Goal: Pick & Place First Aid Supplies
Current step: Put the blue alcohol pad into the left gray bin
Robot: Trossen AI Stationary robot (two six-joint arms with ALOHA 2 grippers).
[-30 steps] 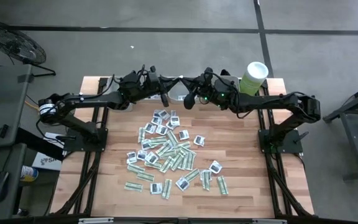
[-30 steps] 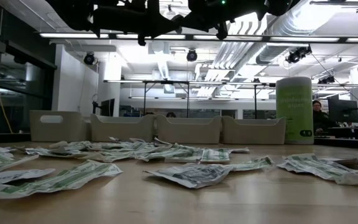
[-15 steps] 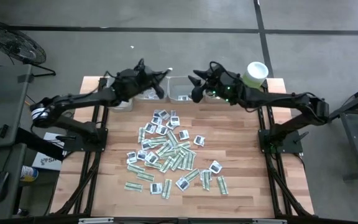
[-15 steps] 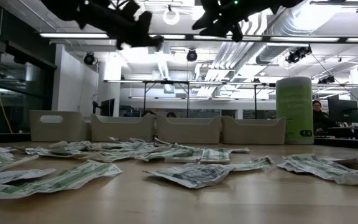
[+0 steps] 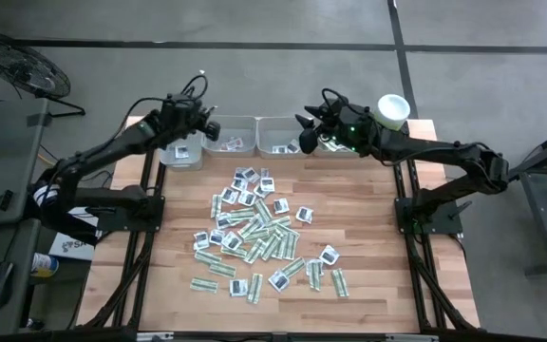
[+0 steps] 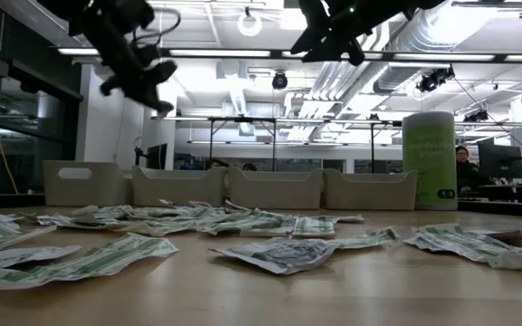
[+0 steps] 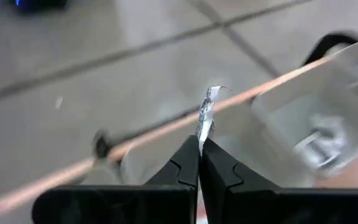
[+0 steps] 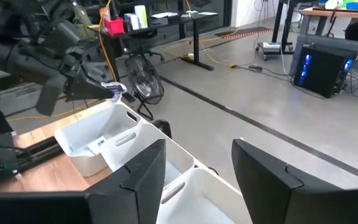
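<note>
Looking straight down from above, I see my left gripper [image 5: 204, 126] raised over the far-left tray [image 5: 180, 155], and my right gripper [image 5: 304, 132] hanging above the far row between the third tray [image 5: 275, 136] and the tray beside the pale green tub [image 5: 387, 116]. The first aid supplies [image 5: 259, 231] lie scattered across the middle of the wooden table [image 5: 378, 256], green-white strips mixed with squarish white sachets, and a few sachets lie inside the trays.

From table height, the sachets [image 6: 279, 251] sprawl across the near boards, with the four grey trays [image 6: 275, 188] lined up behind them and the tub [image 6: 430, 160] standing at the end of the row. Both my arms hang high above the row, well clear of the table top. A person [image 6: 464, 168] sits at a desk in the room behind.

Through my left wrist camera, my fingers [image 7: 185, 165] are pressed together on one small crumpled sachet [image 7: 206, 112], which sticks up from the tips, with the tray's [image 7: 316, 106] pale wall below and beyond it.

Through my right wrist camera, my fingers [image 8: 263, 171] stand wide apart with nothing between them, above the white trays [image 8: 98, 140]; my left arm's gripper [image 8: 98, 91] shows farther off with its pinched sachet [image 8: 114, 86] over the end tray.
</note>
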